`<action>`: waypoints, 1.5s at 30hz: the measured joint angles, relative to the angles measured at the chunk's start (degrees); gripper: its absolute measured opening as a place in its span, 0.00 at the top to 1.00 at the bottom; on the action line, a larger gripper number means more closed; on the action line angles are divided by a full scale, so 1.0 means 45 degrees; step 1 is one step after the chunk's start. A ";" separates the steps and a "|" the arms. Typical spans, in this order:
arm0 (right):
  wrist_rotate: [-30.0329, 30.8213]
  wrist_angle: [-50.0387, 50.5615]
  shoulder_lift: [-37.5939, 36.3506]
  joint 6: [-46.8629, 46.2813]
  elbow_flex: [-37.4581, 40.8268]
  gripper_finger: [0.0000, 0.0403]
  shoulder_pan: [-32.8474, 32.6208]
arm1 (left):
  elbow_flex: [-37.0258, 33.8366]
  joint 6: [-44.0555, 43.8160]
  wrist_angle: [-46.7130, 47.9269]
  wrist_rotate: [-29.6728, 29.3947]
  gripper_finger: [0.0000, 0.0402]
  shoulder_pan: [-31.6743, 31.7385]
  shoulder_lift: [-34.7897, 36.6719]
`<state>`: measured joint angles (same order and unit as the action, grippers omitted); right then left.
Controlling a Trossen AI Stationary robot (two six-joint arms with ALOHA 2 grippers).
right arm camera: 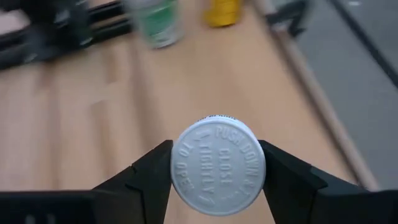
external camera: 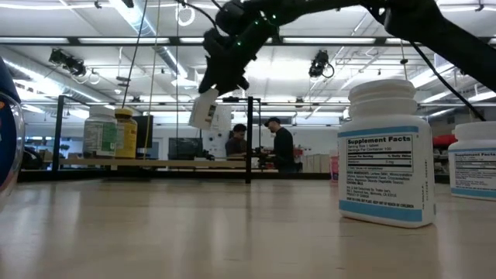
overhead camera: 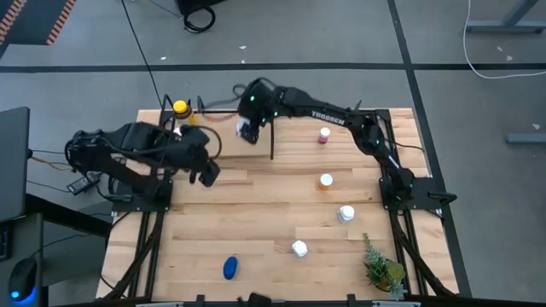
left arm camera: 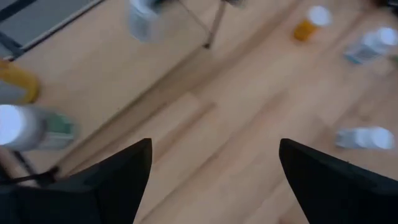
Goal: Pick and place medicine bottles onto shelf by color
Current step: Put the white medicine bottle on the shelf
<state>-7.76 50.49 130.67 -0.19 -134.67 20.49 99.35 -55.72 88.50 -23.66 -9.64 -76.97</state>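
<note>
High view, right gripper [overhead camera: 248, 130]: it reaches over the shelf [overhead camera: 290, 112] at the far side of the table [overhead camera: 273, 247] and holds a white bottle [overhead camera: 245, 131].
High view, left gripper [overhead camera: 207, 173]: it hangs over the table's left part, near the shelf.
High view, other bottles: a yellow-capped bottle [overhead camera: 180, 108] stands on the shelf's left end. A pink bottle [overhead camera: 324, 135], an orange bottle [overhead camera: 326, 181], two white ones [overhead camera: 345, 214] [overhead camera: 299, 249] and a blue bottle [overhead camera: 230, 268] are spread on the table. A plant [overhead camera: 381, 268] is in the near right corner.
Low view: the held bottle [external camera: 203, 108] hangs tilted in the air above the shelf. A big white bottle [external camera: 386, 153] stands close by.
Left wrist view: the fingers [left arm camera: 118, 171] are wide apart with nothing between them.
Right wrist view: the fingers [right arm camera: 152, 173] squeeze the white bottle's cap [right arm camera: 217, 165] from both sides.
</note>
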 joint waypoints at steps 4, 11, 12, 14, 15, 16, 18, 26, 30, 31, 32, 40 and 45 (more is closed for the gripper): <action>0.0914 0.0246 0.0048 0.0633 0.0204 0.46 -0.0622 | 0.0000 0.0479 0.0280 0.0014 0.12 0.1211 0.0000; 0.1364 0.0435 0.0462 -0.0518 0.0238 0.46 -0.0310 | 0.0000 0.0549 0.0261 0.0179 0.12 0.1994 0.0000; 0.1263 0.0313 0.0652 -0.0608 0.0237 0.46 -0.0254 | 0.0000 0.0554 0.0260 0.0178 0.12 0.1994 0.0000; 0.0941 0.0369 0.0893 -0.0910 0.0267 0.46 -0.0109 | 0.0000 0.0549 0.0257 0.0198 0.12 0.1975 0.0000; 0.0978 0.0462 0.0989 -0.0910 0.0263 0.45 -0.0069 | 0.0000 0.0542 0.0265 0.0235 0.12 0.1944 0.0000; 0.0841 0.0244 0.1001 -0.1044 0.0230 0.45 -0.0036 | 0.0000 0.0546 0.0270 0.0285 0.12 0.1918 0.0000; 0.0791 0.0442 0.0996 -0.1231 0.0209 0.44 -0.0033 | 0.0000 0.0539 0.0284 0.0403 0.12 0.1824 0.0000; 0.0756 0.0348 0.1010 -0.1212 0.0214 0.42 -0.0001 | 0.0000 0.0554 0.0332 0.0491 0.12 0.1576 0.0000; 0.0719 0.0221 0.1010 -0.1228 0.0214 0.42 -0.0059 | 0.0000 0.0624 0.0333 0.0469 0.12 0.1581 0.0000; 0.0705 0.0142 0.1012 -0.1199 0.0219 0.42 -0.0080 | 0.0000 0.0677 0.0335 0.0471 0.12 0.1581 0.0000; 0.0541 0.0078 0.1022 -0.1242 0.0232 0.41 -0.0094 | 0.0000 0.0703 0.0333 0.0469 0.12 0.1579 0.0000; 0.0329 -0.0123 0.1083 -0.1552 0.0267 0.24 -0.0075 | 0.0000 0.1010 0.0337 0.0466 0.12 0.1581 0.0000; 0.0314 -0.0127 0.1076 -0.1769 0.0259 0.18 -0.0074 | 0.0000 0.1311 0.0335 0.0466 0.12 0.1581 0.0000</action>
<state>-6.35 49.92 135.51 -8.15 -133.51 20.16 99.35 -49.83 90.01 -21.56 -2.52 -76.97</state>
